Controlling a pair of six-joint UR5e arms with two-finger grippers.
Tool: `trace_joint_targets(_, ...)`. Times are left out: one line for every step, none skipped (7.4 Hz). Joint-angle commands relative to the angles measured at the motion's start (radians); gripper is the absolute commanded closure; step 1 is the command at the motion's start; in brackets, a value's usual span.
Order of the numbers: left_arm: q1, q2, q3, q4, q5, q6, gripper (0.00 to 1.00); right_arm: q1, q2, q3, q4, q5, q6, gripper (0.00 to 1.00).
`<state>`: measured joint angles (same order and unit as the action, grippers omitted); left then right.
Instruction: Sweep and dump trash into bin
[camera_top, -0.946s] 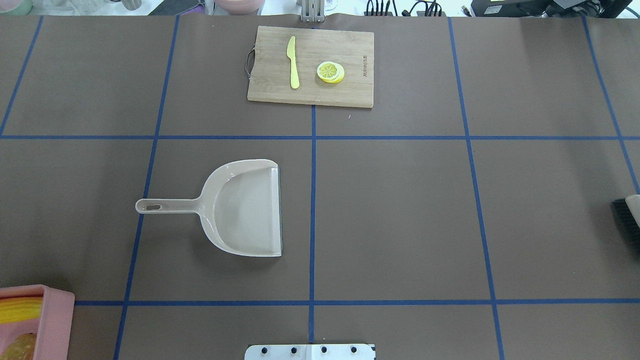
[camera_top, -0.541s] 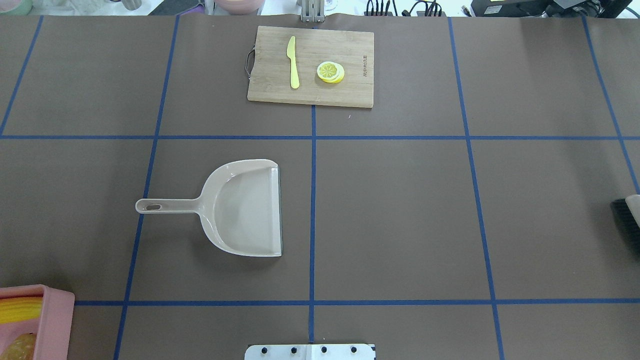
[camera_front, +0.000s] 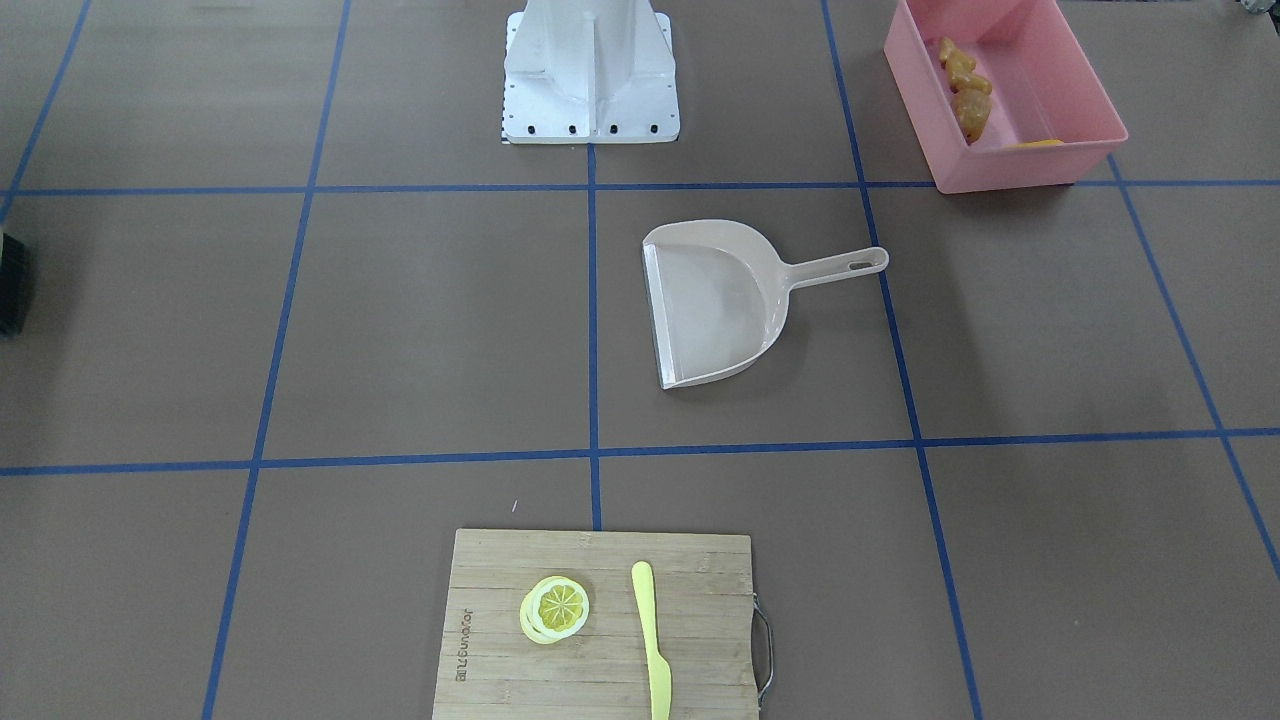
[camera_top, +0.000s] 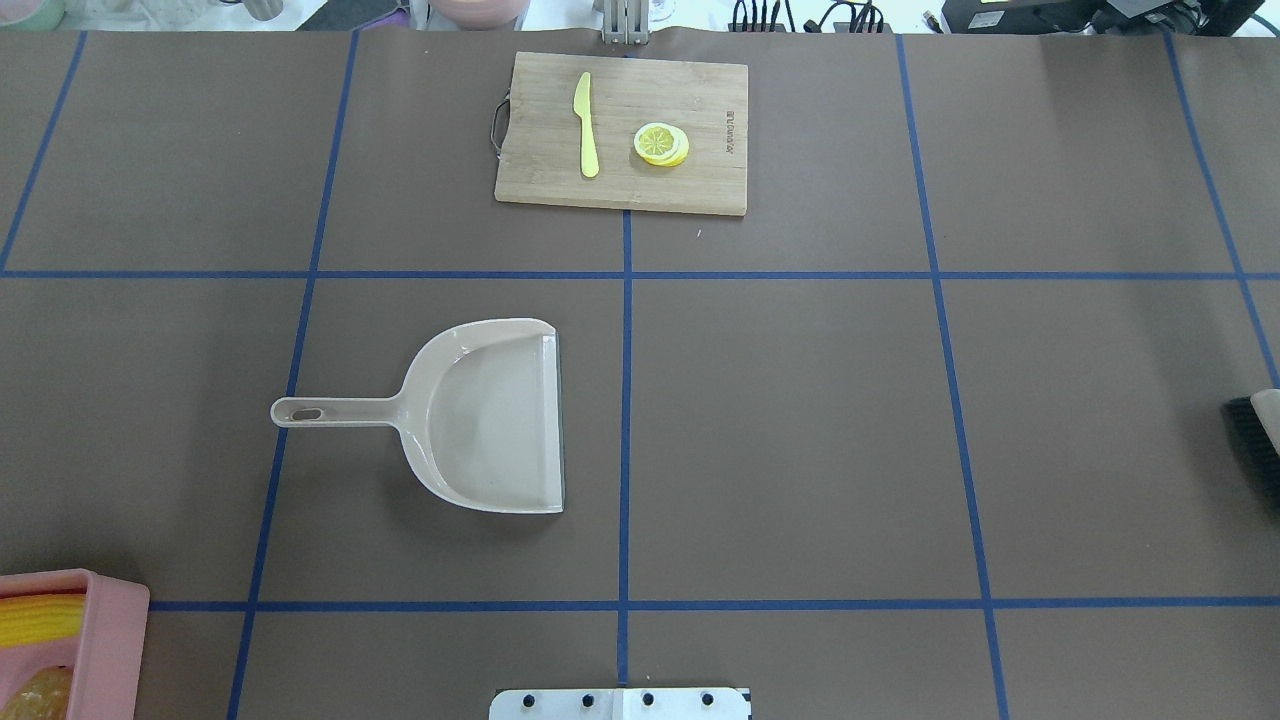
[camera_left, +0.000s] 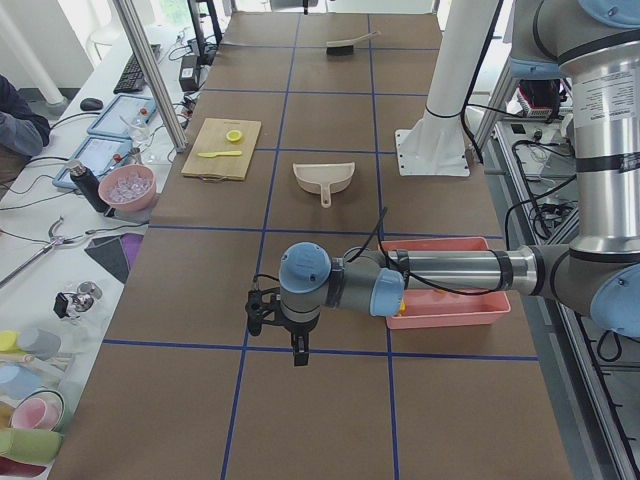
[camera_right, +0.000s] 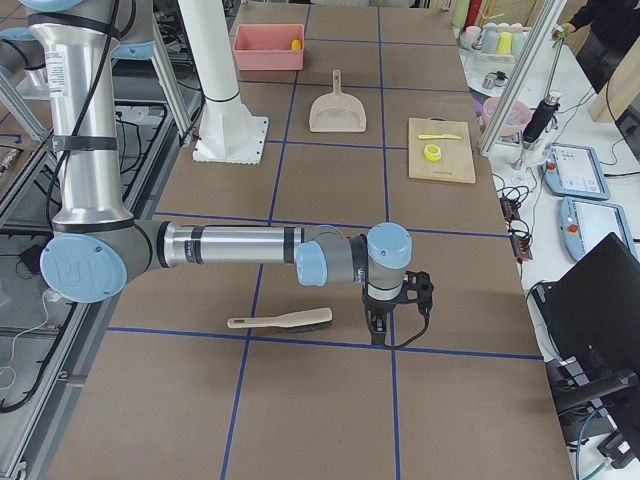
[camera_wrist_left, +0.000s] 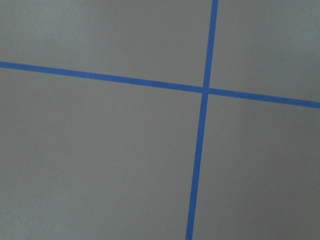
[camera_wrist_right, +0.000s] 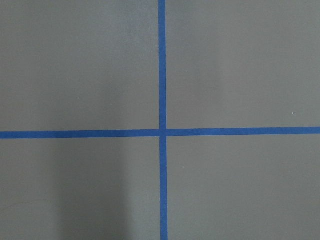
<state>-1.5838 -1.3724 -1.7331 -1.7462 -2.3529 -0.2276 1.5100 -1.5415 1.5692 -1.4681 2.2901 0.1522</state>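
A brown bench (camera_top: 800, 450), marked into large squares by blue tape lines (camera_top: 626, 400), fills every view. Near its middle lies a beige dustpan (camera_top: 490, 420), flat on the surface, its handle pointing to the robot's left and its open lip to the robot's right.

The pink bin (camera_front: 1000, 165) stands apart from the dustpan, on the handle side and nearer the robot's base (camera_front: 590, 90). Inside it lie the knobbly ginger root (camera_front: 968, 95) and the yellow corn cob (camera_top: 35, 620).

On the far side of the dustpan from the robot sits a wooden cutting board (camera_top: 620, 130), carrying a yellow plastic knife (camera_top: 586, 125) and a small stack of lemon slices (camera_top: 661, 144) side by side.

The left hand (camera_left: 298, 352) hangs fingers-down over the bench, beyond the bin from the dustpan. The right hand (camera_right: 378, 330) hangs fingers-down well apart from the dustpan on its lip side, just beside the bristle end of a brush (camera_right: 285, 320) lying flat. Each hand shows only in a side view, so I cannot tell whether its fingers are spread or pressed together. Both wrist cameras show only bare bench and crossing tape.
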Motion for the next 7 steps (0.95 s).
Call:
trace_joint_targets(-0.005,0.041,-0.02,-0.003,0.0,0.001,0.01,-0.004,0.006,-0.008,0.0,-0.001,0.001,0.0)
trace_joint_targets(-0.008,0.041,-0.023,-0.009,-0.002,0.001,0.01,-0.004,0.008,-0.011,0.0,-0.001,0.001,0.0)
trace_joint_targets(-0.021,0.041,-0.031,-0.007,-0.037,-0.001,0.01,-0.004,0.008,-0.011,0.0,-0.001,0.001,0.0)
trace_joint_targets(-0.054,0.039,-0.039,-0.006,-0.07,-0.001,0.01,-0.004,0.008,-0.011,0.0,-0.001,0.001,0.0)
trace_joint_targets(-0.07,0.039,-0.04,-0.006,-0.106,-0.001,0.01,-0.004,0.008,-0.011,0.0,-0.001,0.001,0.0)
trace_joint_targets(-0.077,0.041,-0.051,-0.004,-0.147,-0.002,0.01,-0.004,0.008,-0.011,0.0,-0.001,0.001,0.0)
trace_joint_targets(-0.09,0.045,-0.054,-0.004,-0.152,-0.001,0.01,-0.004,0.009,-0.012,0.0,-0.001,0.001,0.0)
